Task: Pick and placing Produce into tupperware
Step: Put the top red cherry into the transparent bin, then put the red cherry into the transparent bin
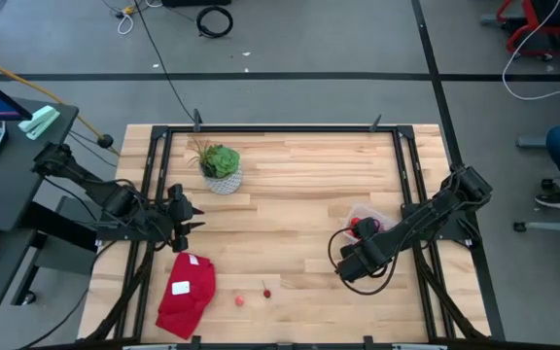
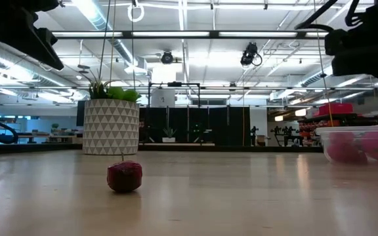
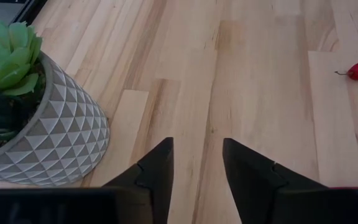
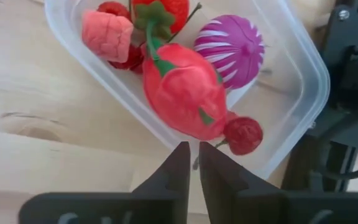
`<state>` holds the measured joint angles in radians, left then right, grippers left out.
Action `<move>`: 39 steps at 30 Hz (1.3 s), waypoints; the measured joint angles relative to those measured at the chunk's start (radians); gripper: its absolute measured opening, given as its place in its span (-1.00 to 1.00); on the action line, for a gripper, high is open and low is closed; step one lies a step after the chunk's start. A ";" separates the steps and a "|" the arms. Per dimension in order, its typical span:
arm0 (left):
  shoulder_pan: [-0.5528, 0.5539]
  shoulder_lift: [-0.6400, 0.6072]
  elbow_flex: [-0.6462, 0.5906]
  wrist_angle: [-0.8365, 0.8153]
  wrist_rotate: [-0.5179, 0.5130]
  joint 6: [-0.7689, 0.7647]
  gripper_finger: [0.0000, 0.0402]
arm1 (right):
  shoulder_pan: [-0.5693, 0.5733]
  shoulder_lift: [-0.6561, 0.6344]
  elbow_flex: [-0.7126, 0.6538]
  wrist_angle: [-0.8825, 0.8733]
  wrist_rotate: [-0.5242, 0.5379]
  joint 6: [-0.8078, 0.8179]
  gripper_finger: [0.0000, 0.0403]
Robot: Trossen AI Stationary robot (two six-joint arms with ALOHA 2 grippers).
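The clear tupperware point(image 4: 291, 68) sits at the table's right point(image 1: 369, 216). It holds a pink piece point(image 4: 106, 34), a strawberry point(image 4: 173, 9), a purple-and-white striped ball point(image 4: 230, 48), a large red fruit point(image 4: 182, 93) and a small dark cherry point(image 4: 242, 135). My right gripper point(image 4: 193, 148) hangs just above the box's near rim, pointing steeply down, with a narrow gap between its fingers. The cherry's stem point(image 4: 219, 144) runs toward that gap. A second cherry point(image 1: 266, 291) and a pink piece point(image 1: 240, 300) lie on the bare wood. My left gripper point(image 3: 196, 144) hovers open beside the plant pot with nothing between its fingers. My right gripper's fingertips point(image 4: 180, 152) stand on either side of the free end of the cherry's stem point(image 4: 205, 155), coming from above. I cannot tell whether they touch it. The cherry itself lies inside the box against the near wall, next to the large red fruit.
A white patterned pot with a green plant point(image 1: 222, 167) stands at the far left centre. A red cloth with a white label point(image 1: 186, 290) lies near the front left edge. Bare wood stretches across the middle of the table. A black frame point(image 1: 280, 128) edges the table.
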<state>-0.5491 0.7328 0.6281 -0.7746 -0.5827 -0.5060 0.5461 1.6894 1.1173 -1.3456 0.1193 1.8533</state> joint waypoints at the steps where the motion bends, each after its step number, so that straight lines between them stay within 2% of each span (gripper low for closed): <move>1: 0.000 0.000 0.000 0.000 0.000 0.000 -0.26 | 0.000 0.000 -0.001 0.003 0.000 -0.006 -0.77; 11: 0.000 0.000 0.000 0.000 0.000 0.000 -0.26 | -0.010 -0.049 0.034 0.011 0.002 -0.101 -0.61; 19: 0.000 0.000 0.000 0.000 0.000 0.000 -0.31 | -0.015 -0.145 0.070 0.036 0.097 -0.101 -0.61; 22: 0.000 0.000 0.000 0.000 0.000 0.000 -0.32 | -0.015 -0.170 0.070 0.090 0.163 -0.103 -0.61; 25: 0.000 0.000 0.000 0.000 0.000 0.002 -0.30 | -0.015 -0.175 0.070 0.267 0.244 -0.196 -0.61; 27: 0.000 0.000 0.000 0.000 0.000 0.002 -0.28 | -0.016 -0.166 0.070 0.445 0.277 -0.329 -0.61; 34: 0.000 0.000 0.000 0.001 0.000 0.001 -0.24 | -0.016 -0.063 0.071 1.155 0.320 -1.034 -0.61; 37: 0.000 0.000 0.000 0.001 0.000 0.001 -0.24 | -0.016 0.002 0.071 1.310 0.319 -1.237 -0.61; 39: 0.000 0.000 0.000 0.001 0.000 0.001 -0.26 | -0.022 0.050 0.071 1.348 0.316 -1.247 -0.61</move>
<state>-0.5494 0.7326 0.6285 -0.7737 -0.5830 -0.5049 0.5242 1.7397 1.1881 0.0029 0.4357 0.6063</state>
